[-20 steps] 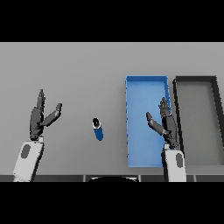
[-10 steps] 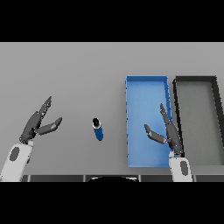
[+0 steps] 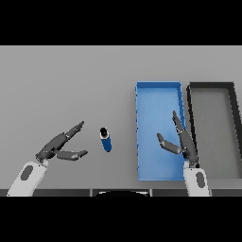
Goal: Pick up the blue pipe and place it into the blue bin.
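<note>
left hand [image 3: 56, 147]: open, fingers straight, at 9 o'clock of pipe, apart
right hand [image 3: 182, 142]: open, over bin
pipe [image 3: 106, 140]: on table [image 3: 66, 85]
bin [image 3: 157, 94]: 3 o'clock of pipe

Two arms are seen, each sheathed in a smooth white shell on the forearm, into which a rounded dark grey oval patch is set near the wrist. Each arm is ended by a dark grey, slender-fingered left hand [image 3: 53, 147] and right hand [image 3: 183, 143], built of jointed segments with a separate thumb. No cables or markings are made out.
</note>
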Available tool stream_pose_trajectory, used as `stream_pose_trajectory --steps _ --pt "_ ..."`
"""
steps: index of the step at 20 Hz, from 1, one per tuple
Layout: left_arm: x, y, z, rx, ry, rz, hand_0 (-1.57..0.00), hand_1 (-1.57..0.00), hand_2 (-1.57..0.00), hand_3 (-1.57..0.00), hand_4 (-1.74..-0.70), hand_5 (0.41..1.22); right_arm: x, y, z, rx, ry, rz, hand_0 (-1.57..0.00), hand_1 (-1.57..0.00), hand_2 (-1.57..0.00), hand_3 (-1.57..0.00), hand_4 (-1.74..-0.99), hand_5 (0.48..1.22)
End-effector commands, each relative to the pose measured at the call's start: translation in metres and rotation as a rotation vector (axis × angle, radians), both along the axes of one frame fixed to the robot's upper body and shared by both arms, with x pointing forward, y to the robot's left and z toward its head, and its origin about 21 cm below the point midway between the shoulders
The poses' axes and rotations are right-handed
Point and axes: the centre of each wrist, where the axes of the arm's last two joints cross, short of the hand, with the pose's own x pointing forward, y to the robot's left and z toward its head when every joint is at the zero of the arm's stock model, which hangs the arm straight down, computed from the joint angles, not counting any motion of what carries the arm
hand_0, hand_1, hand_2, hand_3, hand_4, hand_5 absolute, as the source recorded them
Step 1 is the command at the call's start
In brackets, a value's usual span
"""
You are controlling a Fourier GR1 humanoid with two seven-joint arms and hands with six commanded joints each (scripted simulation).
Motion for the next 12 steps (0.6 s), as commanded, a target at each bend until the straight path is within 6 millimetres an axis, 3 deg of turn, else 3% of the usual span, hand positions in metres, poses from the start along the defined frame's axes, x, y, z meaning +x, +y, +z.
stream_pose_trajectory --steps 1,6,12 --pt "0.003 -0.005 0.001 0.011 0.008 -0.013 0.0 0.0 0.0 0.0 -1.2 0.508 0.0 0.002 -0.001 0.006 0.002 0.006 0.0 0.0 0.0 0.0 -1.279 0.638" --pt "-0.003 -0.043 -0.019 0.0 0.005 -0.068 0.0 0.0 0.0 0.0 -1.21 0.479 -0.001 0.002 -0.003 -0.011 0.003 -0.003 0.0 0.0 0.0 0.0 -1.294 0.653" --pt "0.005 -0.078 -0.036 -0.014 -0.026 -0.059 0.0 0.0 0.0 0.0 -1.23 0.502 -0.008 0.003 -0.002 0.006 0.015 -0.006 0.0 0.0 0.0 0.0 -1.314 0.653"
